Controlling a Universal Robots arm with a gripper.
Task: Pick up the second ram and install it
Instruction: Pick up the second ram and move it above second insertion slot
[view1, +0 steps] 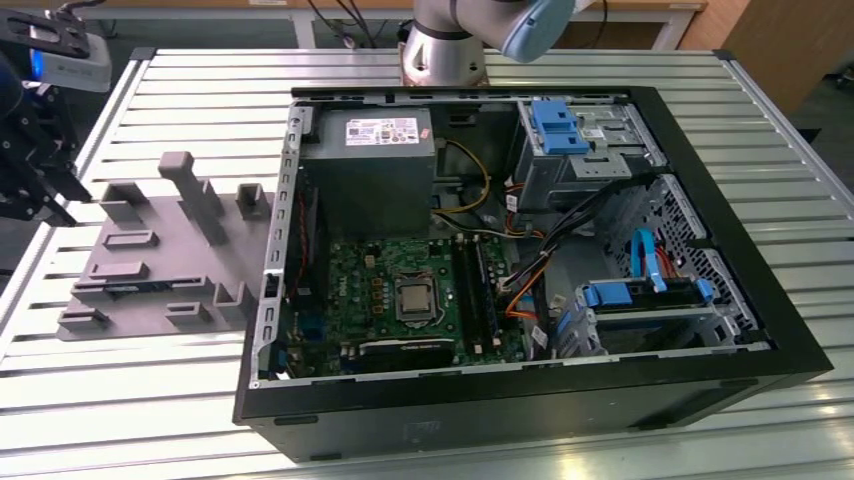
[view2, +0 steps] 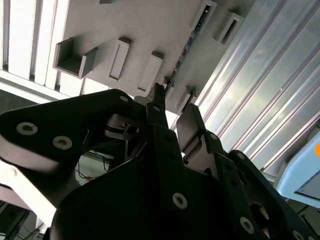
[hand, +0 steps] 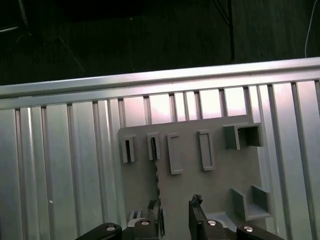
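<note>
Ram stick (view2: 194, 34): on edge in a slot of the grey holder (view1: 174, 240), lower left of the exterior view, outside the computer case (view1: 534, 405). Likely light, stiff and fragile; best gripped across its flat faces, mid-length. Pincer (hand: 175, 207): fingers apart, empty, near the holder.

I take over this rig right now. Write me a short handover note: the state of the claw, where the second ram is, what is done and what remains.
Claw: open and empty, over the grey fixture, near the second ram but apart from it.
Second ram: stands on edge in a slot of the fixture, at the exterior view's left of the open computer case.
Done: nothing that shows; the ram is not yet gripped.
Left: the whole pick, and the install on the motherboard.
</note>
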